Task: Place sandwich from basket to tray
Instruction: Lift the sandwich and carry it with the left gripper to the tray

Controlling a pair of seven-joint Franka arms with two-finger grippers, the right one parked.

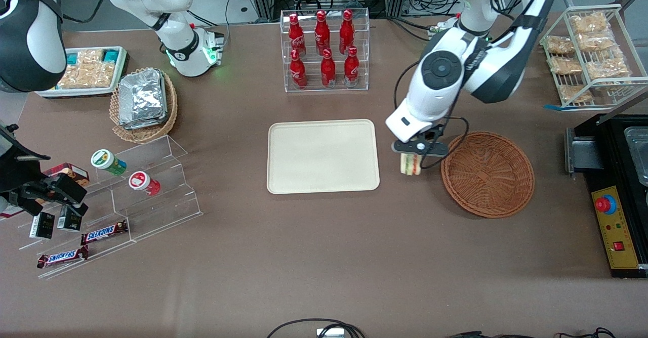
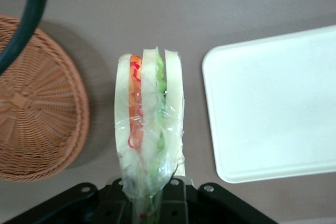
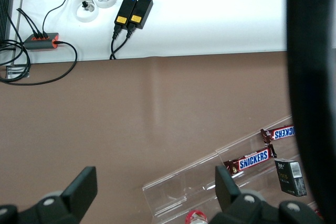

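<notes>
My left gripper is shut on the wrapped sandwich, pale bread with orange, red and green filling, and holds it above the bare table between the basket and the tray. The sandwich also shows in the left wrist view, hanging from the gripper. The reddish-brown wicker basket stands beside it toward the working arm's end and has nothing in it; it shows in the wrist view too. The cream-beige tray lies bare in the middle of the table, also in the wrist view.
A clear rack of red bottles stands farther from the front camera than the tray. A tan basket of foil packets and an acrylic step shelf with snacks lie toward the parked arm's end. A wire rack of bagged snacks and a black control box are at the working arm's end.
</notes>
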